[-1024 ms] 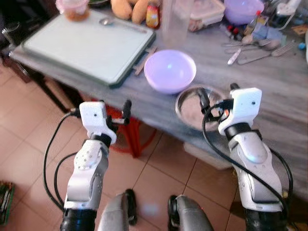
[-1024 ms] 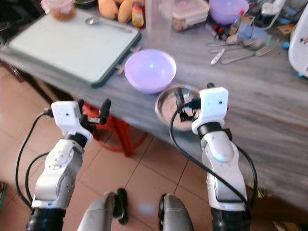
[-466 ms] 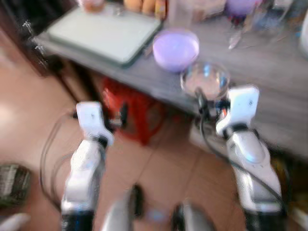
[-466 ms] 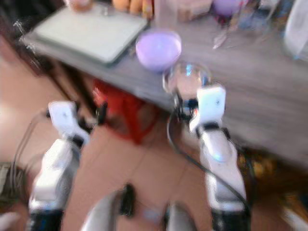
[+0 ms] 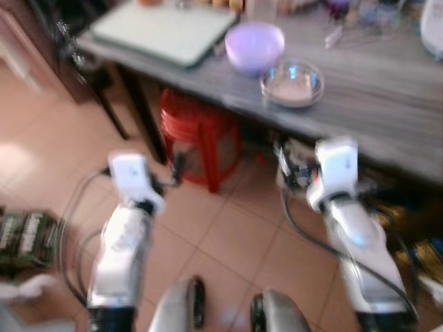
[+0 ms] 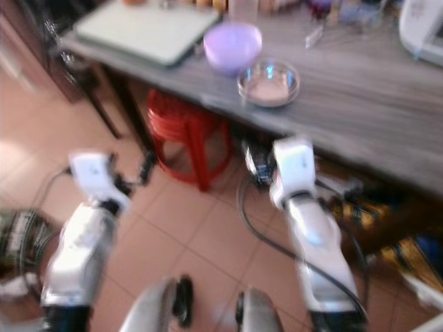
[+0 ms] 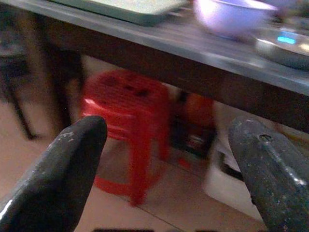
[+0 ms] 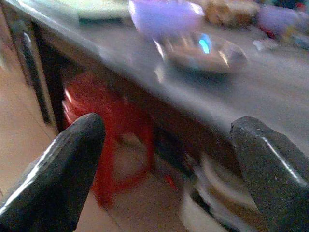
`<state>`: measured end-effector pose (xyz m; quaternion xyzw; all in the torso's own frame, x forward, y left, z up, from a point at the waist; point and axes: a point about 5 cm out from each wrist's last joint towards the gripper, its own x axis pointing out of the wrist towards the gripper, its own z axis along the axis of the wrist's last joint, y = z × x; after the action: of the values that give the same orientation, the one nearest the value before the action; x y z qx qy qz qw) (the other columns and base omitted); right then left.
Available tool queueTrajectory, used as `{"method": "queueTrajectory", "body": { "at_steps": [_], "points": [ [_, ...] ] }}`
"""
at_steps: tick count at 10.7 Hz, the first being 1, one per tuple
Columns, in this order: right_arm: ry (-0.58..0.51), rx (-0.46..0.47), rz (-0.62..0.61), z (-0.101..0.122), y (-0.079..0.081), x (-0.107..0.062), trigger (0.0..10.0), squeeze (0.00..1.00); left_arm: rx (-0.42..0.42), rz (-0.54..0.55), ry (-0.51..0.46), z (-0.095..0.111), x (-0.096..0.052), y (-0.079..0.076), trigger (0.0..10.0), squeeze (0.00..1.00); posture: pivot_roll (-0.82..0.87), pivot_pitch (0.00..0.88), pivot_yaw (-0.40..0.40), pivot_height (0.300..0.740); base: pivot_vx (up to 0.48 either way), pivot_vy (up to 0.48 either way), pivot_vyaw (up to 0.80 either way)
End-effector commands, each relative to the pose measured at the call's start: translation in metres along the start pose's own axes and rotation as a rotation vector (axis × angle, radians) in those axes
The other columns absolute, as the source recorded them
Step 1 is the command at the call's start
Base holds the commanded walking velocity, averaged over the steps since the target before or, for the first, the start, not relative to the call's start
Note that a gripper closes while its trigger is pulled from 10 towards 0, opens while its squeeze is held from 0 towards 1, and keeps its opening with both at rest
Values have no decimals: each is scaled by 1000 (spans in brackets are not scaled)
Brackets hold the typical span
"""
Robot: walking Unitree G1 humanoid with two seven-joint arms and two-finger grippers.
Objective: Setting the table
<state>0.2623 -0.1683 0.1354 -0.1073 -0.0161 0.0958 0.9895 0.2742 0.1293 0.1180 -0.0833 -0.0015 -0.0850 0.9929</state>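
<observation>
A steel dish (image 5: 292,82) sits near the table's (image 5: 387,111) near edge, a purple bowl (image 5: 255,46) just beside it on the far left and a green tray (image 5: 166,29) farther left. A red stool (image 5: 201,135) stands underneath. Both grippers, left (image 7: 164,169) and right (image 8: 164,164), hang in front of the table just above tabletop height with fingers spread wide, holding nothing.
</observation>
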Motion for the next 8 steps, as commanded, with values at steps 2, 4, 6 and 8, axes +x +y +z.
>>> {"method": "queueTrajectory", "body": {
  "at_steps": [2, 4, 6, 8],
  "points": [
    [-29, -32, 14, 0, 8, -8, 10000, 0, 43, 37, 2, 2, -3, 13, 10000, 0, -36, 151, 54, 740, -278, 0, 0],
    [-2, -19, -26, -8, 6, -26, 10000, 0, 53, 26, 37, -11, -12, 15, 10000, 0, -78, 116, 86, 740, 0, 0, 0],
    [28, 2, -170, -20, 4, -22, 10000, 0, 82, 61, 14, -13, -11, 23, 10000, 0, -66, 22, 40, 740, 0, 0, 0],
    [13, 36, -277, -26, -3, -9, 10000, 0, 88, 124, -8, -13, -4, 32, 10000, 0, -60, 0, 3, 740, 0, 0, 0]
  ]
}}
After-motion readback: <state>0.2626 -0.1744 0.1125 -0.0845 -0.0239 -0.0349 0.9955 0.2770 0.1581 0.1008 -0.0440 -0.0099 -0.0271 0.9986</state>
